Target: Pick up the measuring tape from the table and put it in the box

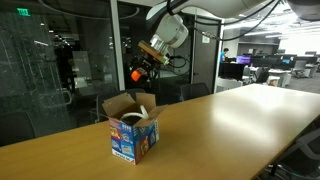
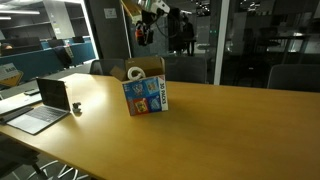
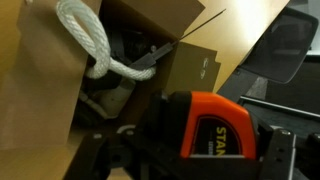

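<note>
My gripper [image 1: 140, 72] is shut on the red-orange and black measuring tape [image 3: 205, 125] and holds it in the air above and behind the box. The tape shows as an orange spot in an exterior view [image 1: 137, 73]; in the other exterior view the gripper [image 2: 142, 30] hangs above the box. The box [image 1: 134, 127] is a small cardboard cube with blue printed sides and open brown flaps; it stands on the light tan table [image 1: 230, 125]. It also shows in an exterior view [image 2: 146, 92]. In the wrist view the open box [image 3: 120, 60] lies below, with a white rope [image 3: 95, 45] inside.
An open laptop [image 2: 45, 105] and a small dark object [image 2: 77, 108] sit on the table near one edge. Glass walls and dark office chairs [image 3: 280, 45] stand behind the table.
</note>
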### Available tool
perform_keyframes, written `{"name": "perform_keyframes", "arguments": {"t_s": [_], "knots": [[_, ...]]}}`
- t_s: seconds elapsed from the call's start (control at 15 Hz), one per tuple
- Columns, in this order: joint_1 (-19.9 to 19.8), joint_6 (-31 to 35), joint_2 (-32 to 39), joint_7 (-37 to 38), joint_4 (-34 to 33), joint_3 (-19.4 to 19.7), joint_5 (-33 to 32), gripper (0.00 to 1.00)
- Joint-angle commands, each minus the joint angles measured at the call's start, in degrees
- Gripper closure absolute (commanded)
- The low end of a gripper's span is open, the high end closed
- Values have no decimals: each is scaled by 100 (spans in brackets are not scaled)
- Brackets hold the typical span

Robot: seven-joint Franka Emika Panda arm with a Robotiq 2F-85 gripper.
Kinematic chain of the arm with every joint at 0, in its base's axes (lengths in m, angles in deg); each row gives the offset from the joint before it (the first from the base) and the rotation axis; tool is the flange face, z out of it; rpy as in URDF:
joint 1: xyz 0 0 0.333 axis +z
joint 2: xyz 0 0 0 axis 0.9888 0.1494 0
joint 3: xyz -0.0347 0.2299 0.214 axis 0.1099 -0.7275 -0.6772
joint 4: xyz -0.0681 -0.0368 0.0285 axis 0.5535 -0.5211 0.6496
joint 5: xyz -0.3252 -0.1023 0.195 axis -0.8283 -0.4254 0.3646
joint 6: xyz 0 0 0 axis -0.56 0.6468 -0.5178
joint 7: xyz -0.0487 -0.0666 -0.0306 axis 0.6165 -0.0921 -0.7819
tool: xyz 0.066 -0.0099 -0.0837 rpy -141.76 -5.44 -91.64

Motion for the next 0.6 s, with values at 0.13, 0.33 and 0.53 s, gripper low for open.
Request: {"name": "perform_keyframes", "arguments": {"t_s": [0.13, 0.33, 0.53], "knots": [[-10, -476, 1148, -590, -827, -300, 654, 39], [8, -758, 1687, -594, -1181, -320, 617, 39], [3, -1046, 2098, -525, -1582, -277, 523, 39]]}}
